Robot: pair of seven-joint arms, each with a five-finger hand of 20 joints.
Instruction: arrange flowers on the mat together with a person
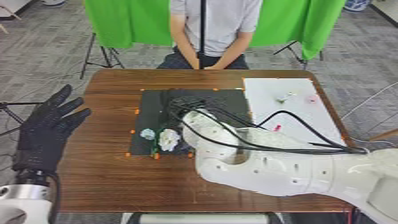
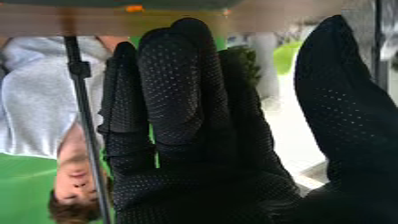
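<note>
My right hand (image 1: 185, 103) is over the upper middle of the dark mat (image 1: 151, 107) in the head view. In the right wrist view the same hand (image 2: 204, 187) is open, fingers straight and thumb held apart, with nothing gripped. A large white flower (image 1: 169, 140) and a small pale blue flower (image 1: 147, 134) lie side by side on the mat's lower left, with green stems beneath. My left hand (image 1: 43, 135) stays beyond the table's left edge, open with straight fingers.
A white sheet (image 1: 266, 87) right of the mat holds a small white flower (image 1: 282, 97), a pink flower (image 1: 311, 99) and a small red item (image 1: 277, 128). Orange marks line the mat. My right arm (image 1: 275, 170) crosses the table's right side (image 1: 249, 202).
</note>
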